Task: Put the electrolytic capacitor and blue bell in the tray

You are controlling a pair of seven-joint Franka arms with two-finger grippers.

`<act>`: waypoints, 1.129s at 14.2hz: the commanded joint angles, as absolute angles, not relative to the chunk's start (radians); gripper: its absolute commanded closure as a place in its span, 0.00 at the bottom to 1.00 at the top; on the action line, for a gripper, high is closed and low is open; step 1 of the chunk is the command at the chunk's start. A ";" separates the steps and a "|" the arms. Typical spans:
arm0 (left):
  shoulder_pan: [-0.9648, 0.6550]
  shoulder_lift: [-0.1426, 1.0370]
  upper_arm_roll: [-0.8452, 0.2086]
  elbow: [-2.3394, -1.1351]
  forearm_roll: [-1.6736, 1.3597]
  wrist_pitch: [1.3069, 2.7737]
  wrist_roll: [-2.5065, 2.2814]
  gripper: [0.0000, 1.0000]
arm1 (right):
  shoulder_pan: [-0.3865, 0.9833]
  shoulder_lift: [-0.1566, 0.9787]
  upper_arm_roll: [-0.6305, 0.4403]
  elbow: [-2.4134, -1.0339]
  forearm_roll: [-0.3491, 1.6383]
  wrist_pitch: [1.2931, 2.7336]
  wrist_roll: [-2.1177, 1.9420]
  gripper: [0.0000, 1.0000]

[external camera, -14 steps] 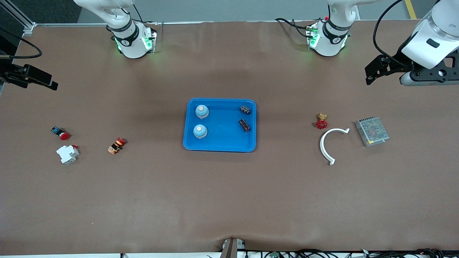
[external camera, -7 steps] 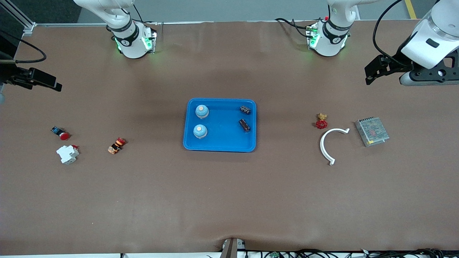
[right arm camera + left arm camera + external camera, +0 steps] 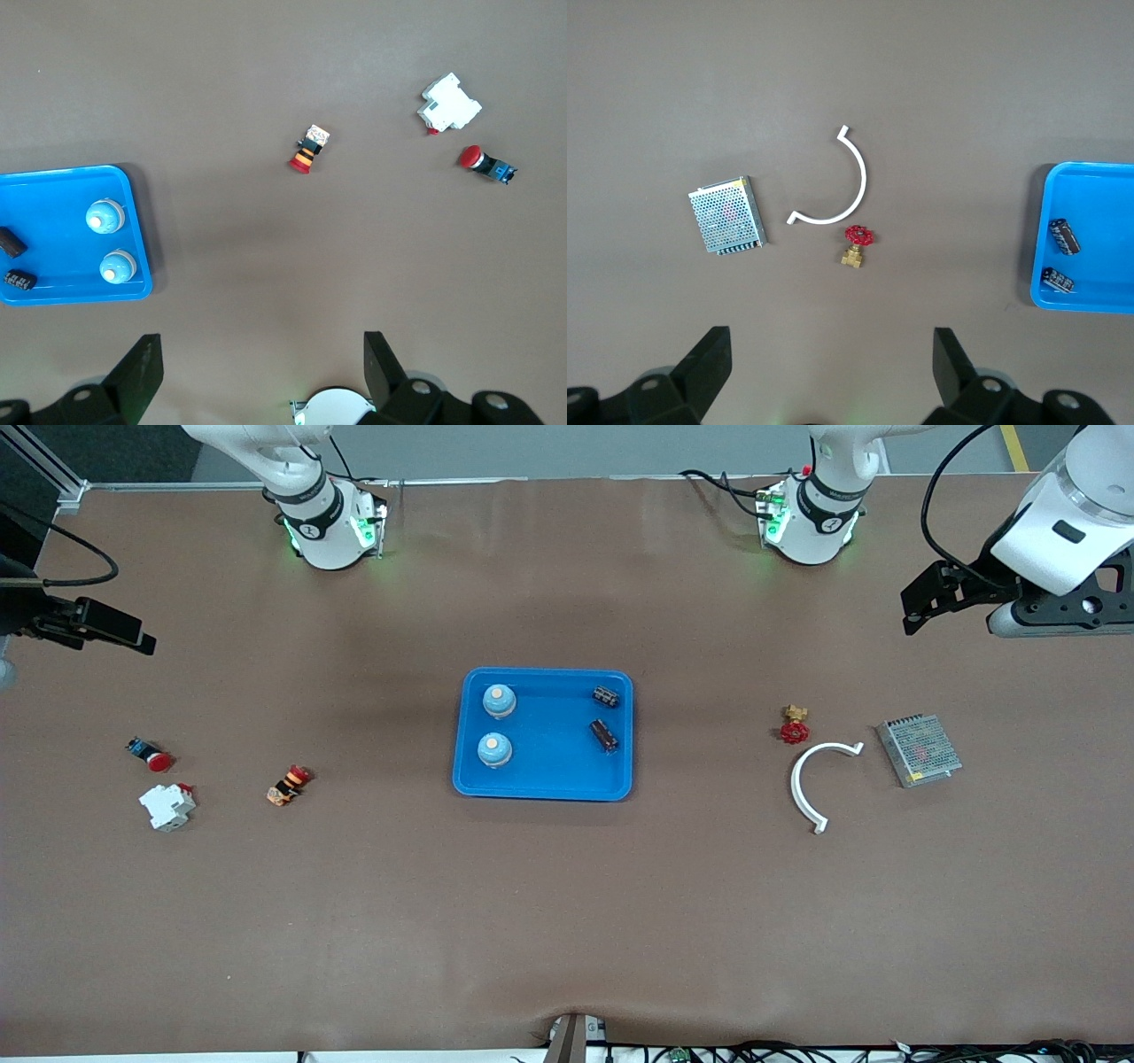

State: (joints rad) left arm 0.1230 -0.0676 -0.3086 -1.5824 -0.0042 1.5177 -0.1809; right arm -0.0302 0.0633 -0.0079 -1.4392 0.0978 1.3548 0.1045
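The blue tray (image 3: 542,788) lies mid-table. Two blue bells (image 3: 499,701) (image 3: 494,750) stand in its half toward the right arm's end. Two dark electrolytic capacitors (image 3: 606,696) (image 3: 604,735) lie in its half toward the left arm's end. My left gripper (image 3: 833,354) hangs open and empty high over bare table at the left arm's end; its view shows the tray rim (image 3: 1041,266) and both capacitors (image 3: 1064,236). My right gripper (image 3: 263,354) hangs open and empty high over the right arm's end; its view shows the tray rim (image 3: 142,266) and the bells (image 3: 105,216).
Toward the left arm's end lie a red-handled brass valve (image 3: 795,726), a white curved strip (image 3: 811,779) and a metal mesh box (image 3: 919,750). Toward the right arm's end lie a red push button (image 3: 151,755), a white breaker (image 3: 167,806) and an orange-black button (image 3: 289,784).
The right arm's hand has drifted a little toward the tray. The left arm and everything on the table stay put.
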 commanded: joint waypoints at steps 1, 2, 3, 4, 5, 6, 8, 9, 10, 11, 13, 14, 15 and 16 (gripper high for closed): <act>0.132 -0.074 -0.311 -1.565 -0.011 1.513 -0.178 0.00 | -0.025 0.051 -0.012 -1.457 0.100 1.368 0.094 0.00; 0.132 -0.072 -0.311 -1.560 -0.011 1.513 -0.178 0.00 | -0.025 0.051 -0.012 -1.456 0.098 1.368 0.094 0.00; 0.132 -0.072 -0.311 -1.559 -0.011 1.513 -0.176 0.00 | -0.025 0.051 -0.014 -1.456 0.089 1.373 0.094 0.00; 0.133 -0.072 -0.311 -1.554 -0.011 1.513 -0.175 0.00 | -0.025 0.051 -0.012 -1.456 0.071 1.381 0.094 0.00; 0.132 -0.072 -0.311 -1.554 -0.011 1.513 -0.173 0.00 | -0.023 0.049 -0.012 -1.456 0.058 1.391 0.094 0.00; 0.130 -0.072 -0.311 -1.552 -0.011 1.513 -0.173 0.00 | -0.025 0.049 -0.012 -1.456 0.054 1.396 0.094 0.00; 0.133 -0.071 -0.313 -1.548 -0.015 1.513 -0.172 0.00 | -0.025 0.048 -0.012 -1.456 0.031 1.410 0.094 0.00; 0.132 -0.068 -0.313 -1.546 -0.014 1.513 -0.173 0.00 | -0.025 0.049 -0.012 -1.456 0.026 1.410 0.094 0.00; 0.132 -0.067 -0.311 -1.545 -0.012 1.513 -0.175 0.00 | -0.026 0.049 -0.012 -1.456 0.025 1.411 0.094 0.00; 0.133 -0.067 -0.311 -1.542 -0.012 1.511 -0.175 0.00 | -0.028 0.049 -0.014 -1.457 0.025 1.411 0.094 0.00; 0.137 -0.066 -0.305 -1.540 -0.011 1.506 -0.175 0.00 | -0.028 0.051 -0.014 -1.457 0.025 1.414 0.094 0.00; 0.137 -0.064 -0.304 -1.542 -0.011 1.505 -0.175 0.00 | -0.028 0.051 -0.014 -1.457 0.025 1.414 0.094 0.00; 0.137 -0.064 -0.304 -1.540 -0.006 1.500 -0.175 0.00 | -0.028 0.051 -0.014 -1.459 0.025 1.414 0.094 0.00; 0.137 -0.064 -0.304 -1.540 -0.006 1.499 -0.175 0.00 | -0.028 0.051 -0.014 -1.463 0.025 1.417 0.094 0.00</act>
State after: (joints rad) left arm 0.1311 -0.0676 -0.3021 -1.5573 -0.0042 1.5175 -0.1808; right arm -0.0303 0.0632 -0.0104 -1.4442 0.0360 1.4050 0.1043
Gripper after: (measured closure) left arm 0.000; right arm 0.000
